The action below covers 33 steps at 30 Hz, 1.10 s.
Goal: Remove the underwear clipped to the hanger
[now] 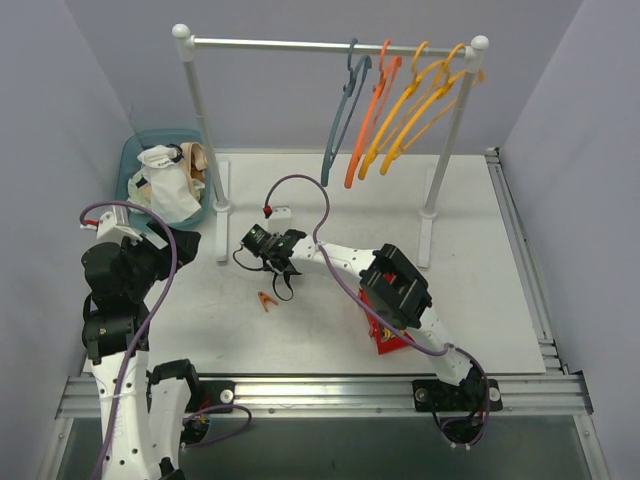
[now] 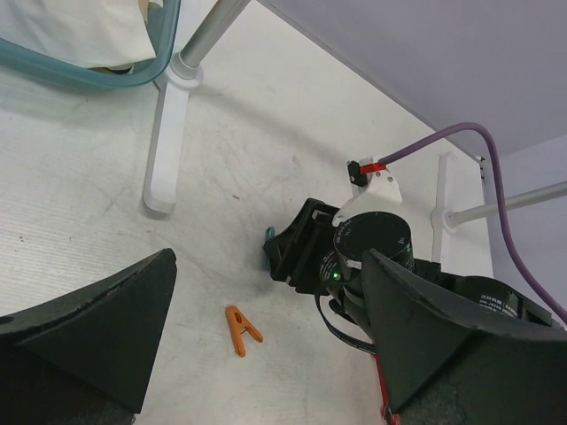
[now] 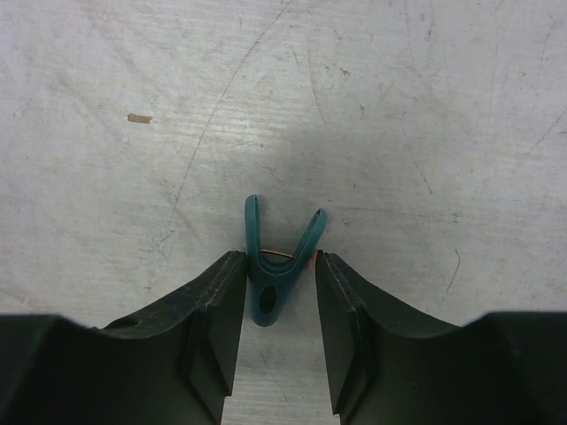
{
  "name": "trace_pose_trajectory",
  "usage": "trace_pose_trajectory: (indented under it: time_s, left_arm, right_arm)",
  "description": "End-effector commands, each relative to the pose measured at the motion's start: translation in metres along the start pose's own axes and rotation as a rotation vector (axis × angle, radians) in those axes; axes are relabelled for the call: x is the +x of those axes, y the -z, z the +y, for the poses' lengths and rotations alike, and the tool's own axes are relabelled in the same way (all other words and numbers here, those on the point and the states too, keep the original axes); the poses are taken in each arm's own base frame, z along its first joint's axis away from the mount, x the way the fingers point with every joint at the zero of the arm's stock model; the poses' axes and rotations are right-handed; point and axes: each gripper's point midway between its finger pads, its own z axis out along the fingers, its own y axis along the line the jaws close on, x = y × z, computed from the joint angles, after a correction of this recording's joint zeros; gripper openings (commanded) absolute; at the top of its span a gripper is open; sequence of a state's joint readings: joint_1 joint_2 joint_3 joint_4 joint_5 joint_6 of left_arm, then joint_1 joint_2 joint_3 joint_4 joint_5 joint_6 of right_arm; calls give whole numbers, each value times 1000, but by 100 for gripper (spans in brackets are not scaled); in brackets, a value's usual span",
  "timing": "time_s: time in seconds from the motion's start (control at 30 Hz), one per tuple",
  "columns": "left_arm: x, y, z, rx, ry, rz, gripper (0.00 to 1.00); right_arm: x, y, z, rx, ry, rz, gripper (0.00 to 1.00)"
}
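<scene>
The hangers [image 1: 400, 110], one grey-blue and several orange and yellow, hang bare on the rail. No fabric is clipped to them. The underwear lies in the teal basket [image 1: 128, 165]: a white piece [image 1: 172, 192] and a cream piece with dark trim [image 1: 160, 157]. My right gripper [image 1: 278, 262] is low over the table, with its fingers [image 3: 221, 292] closing around a teal clothespin [image 3: 275, 266]. My left gripper [image 1: 160, 242] is open wide and empty, just in front of the basket.
An orange clothespin [image 1: 266, 300] lies on the table near the right gripper and also shows in the left wrist view [image 2: 241, 329]. The white rack's feet [image 1: 222, 215] and posts stand behind. A peach-tan cloth [image 1: 200, 160] is in the basket. A red object [image 1: 385, 335] lies under the right arm.
</scene>
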State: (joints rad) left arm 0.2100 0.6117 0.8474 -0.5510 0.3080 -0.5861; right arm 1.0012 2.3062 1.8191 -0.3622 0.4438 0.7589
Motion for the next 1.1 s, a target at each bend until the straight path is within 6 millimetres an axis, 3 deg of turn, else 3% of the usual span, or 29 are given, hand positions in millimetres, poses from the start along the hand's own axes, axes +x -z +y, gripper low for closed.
trace_pose_trajectory:
  time_s: [0.0,0.3,0.4,0.43,0.5,0.53,0.6,0.63,0.67,0.73,0.8,0.87,0.9,0.93,1.0,1.07]
  left_arm:
    - [0,4,-4,17,-9,0,94]
    - [6,2,1,5,-11,13,94]
    - [7,3,2,3,-12,13,94]
    - [7,3,3,1,-11,13,94]
    - [8,3,3,2,-11,14,94]
    - [7,4,2,4,-12,14,94]
    - [7,4,2,6,-12,13,94]
    - [8,4,2,6,-12,13,94]
    - [8,3,2,8,-12,16,94]
    - [8,3,3,3,-13,16,94]
    - [8,3,2,3,-17,20,94]
    - [8,2,2,1,-14,24,94]
    - [7,2,2,2,-15,22,94]
    - [7,1,2,3,-18,26,94]
    - [8,1,2,0,-18,31,94]
    - [10,0,4,-5,-20,36,94]
  right_arm:
    - [14,-14,-9,23,32,30,37]
    - [25,-27,-10,-4,79,81,33]
    - [25,-24,-12,-7,107,78,20]
    - [26,-19,-17,-3,124,78,11]
    - [26,-10,-18,-13,148,55,5]
    - [16,3,-19,-21,168,19,4]
    - [23,12,-28,-17,207,7,1]
    - [13,30,-28,-32,221,-34,0]
    - [24,33,-37,-24,248,-23,0]
    - [17,60,-37,-55,254,-69,0]
    - [33,71,-48,-60,286,-57,0]
    - [34,97,-46,-117,283,-84,0]
    - [50,99,-55,-115,310,-61,0]
    - [58,126,-61,-175,317,-82,0]
    - [65,136,-58,-206,328,-90,0]
    - [71,152,-72,-228,321,-105,0]
